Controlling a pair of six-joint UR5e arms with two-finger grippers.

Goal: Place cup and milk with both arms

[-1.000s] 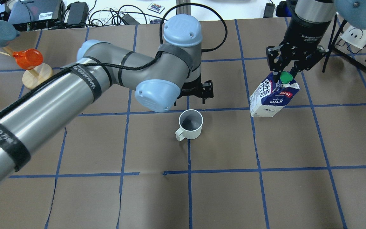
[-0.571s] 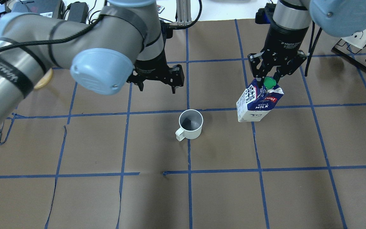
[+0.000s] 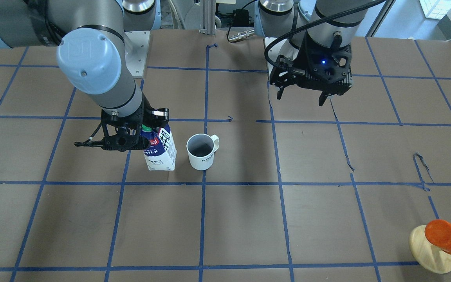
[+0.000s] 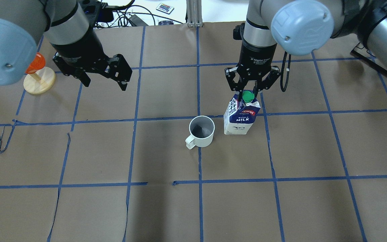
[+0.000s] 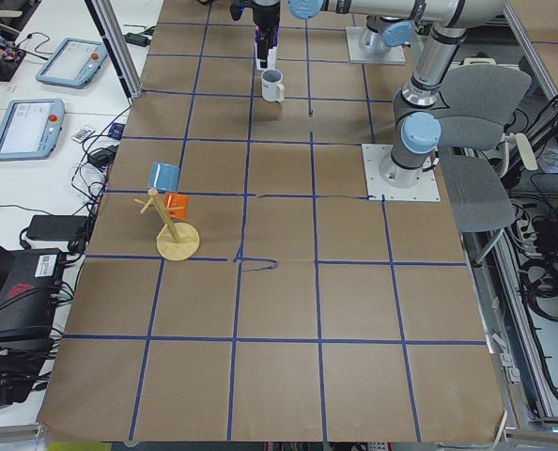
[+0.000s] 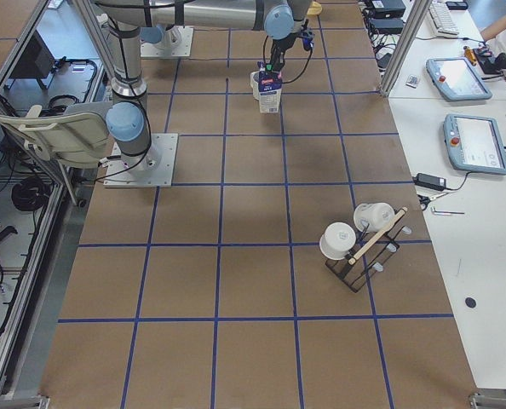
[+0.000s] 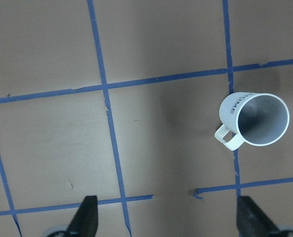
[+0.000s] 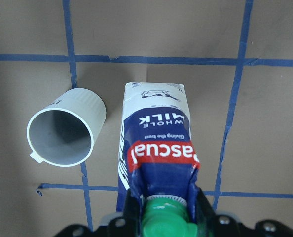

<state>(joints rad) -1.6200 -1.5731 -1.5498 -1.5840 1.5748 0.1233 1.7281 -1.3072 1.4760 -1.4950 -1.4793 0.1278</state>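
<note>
The white cup (image 4: 201,131) stands upright near the table's middle, handle toward the robot's left. It also shows in the front view (image 3: 201,152) and the left wrist view (image 7: 255,120). The blue and white milk carton (image 4: 239,116) stands close on the cup's right, apart from it. It also shows in the front view (image 3: 159,150) and the right wrist view (image 8: 159,138). My right gripper (image 4: 248,90) is shut on the carton's top ridge by the green cap. I cannot tell whether the carton's base touches the table. My left gripper (image 4: 105,84) is open and empty, raised far left of the cup.
An orange piece on a wooden base (image 4: 39,75) stands at the far left, close to my left arm. A black rack with white cups (image 6: 364,239) stands on the robot's right side. Blue tape lines grid the brown table (image 4: 233,208).
My right gripper has carried the milk leftward and down to beside the cup. My left arm has swung left, away from the cup, its gripper still open.
</note>
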